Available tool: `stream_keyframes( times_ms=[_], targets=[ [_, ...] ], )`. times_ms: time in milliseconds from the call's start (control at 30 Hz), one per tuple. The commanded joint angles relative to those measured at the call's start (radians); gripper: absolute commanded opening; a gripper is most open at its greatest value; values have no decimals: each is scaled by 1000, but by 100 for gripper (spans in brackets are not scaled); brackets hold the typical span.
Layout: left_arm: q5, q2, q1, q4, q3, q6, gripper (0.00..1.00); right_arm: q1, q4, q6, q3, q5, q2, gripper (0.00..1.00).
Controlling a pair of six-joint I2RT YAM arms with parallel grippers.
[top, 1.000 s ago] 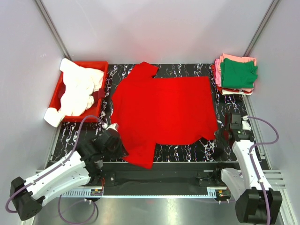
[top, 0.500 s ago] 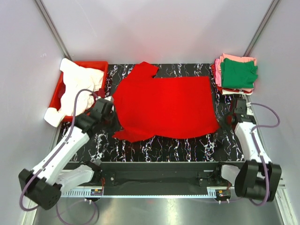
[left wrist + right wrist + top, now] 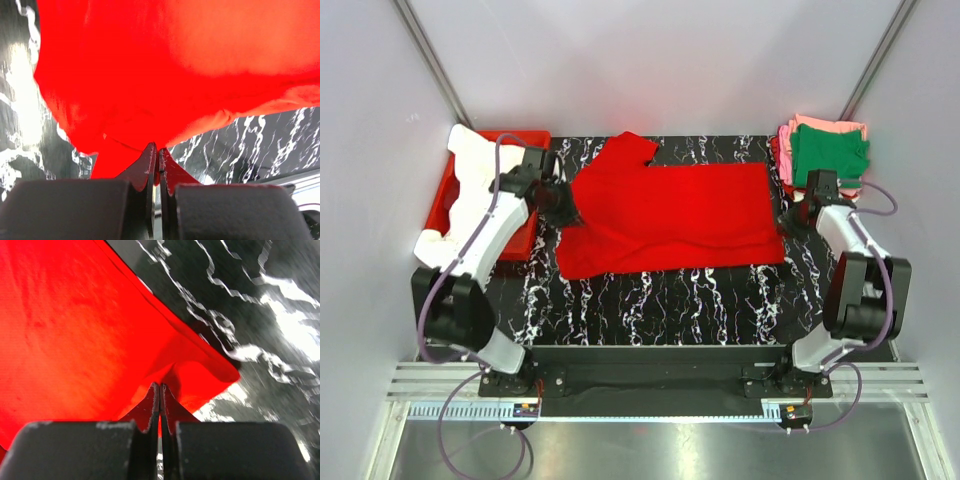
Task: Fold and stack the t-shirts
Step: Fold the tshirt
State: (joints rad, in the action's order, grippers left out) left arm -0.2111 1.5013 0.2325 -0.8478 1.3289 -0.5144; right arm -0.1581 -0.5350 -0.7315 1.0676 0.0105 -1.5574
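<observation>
Nearby, red bin [image 3: 525,243], folded stack [image 3: 825,155]; left fingers [image 3: 146,165], right fingers [image 3: 150,407] clenched on red t-shirt [image 3: 670,215].

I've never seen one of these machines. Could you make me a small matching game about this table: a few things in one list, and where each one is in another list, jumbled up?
Things:
1. red shirt
2. green shirt
3. white shirt
4. left pincer

Places:
A. in the bin, spilling over its rim
B. on top of the pile at the far right
C. spread over the middle of the table
D. shut on the red shirt's left edge

Pairs: 1-C, 2-B, 3-A, 4-D.
</observation>
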Motion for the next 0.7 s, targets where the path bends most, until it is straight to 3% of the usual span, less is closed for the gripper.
stream_keyframes(
  times_ms=[0, 367, 667],
  targets=[
    [-79, 69, -36, 35, 117, 40, 0, -4, 33, 35, 103, 6, -65, 0],
    [-116, 439, -67, -62, 502, 96, 0, -4, 41, 41, 233, -6, -256, 0],
    [-125, 649, -108, -102, 674, 109, 0, -4, 18, 47, 327, 6, -394, 2]
  ],
)
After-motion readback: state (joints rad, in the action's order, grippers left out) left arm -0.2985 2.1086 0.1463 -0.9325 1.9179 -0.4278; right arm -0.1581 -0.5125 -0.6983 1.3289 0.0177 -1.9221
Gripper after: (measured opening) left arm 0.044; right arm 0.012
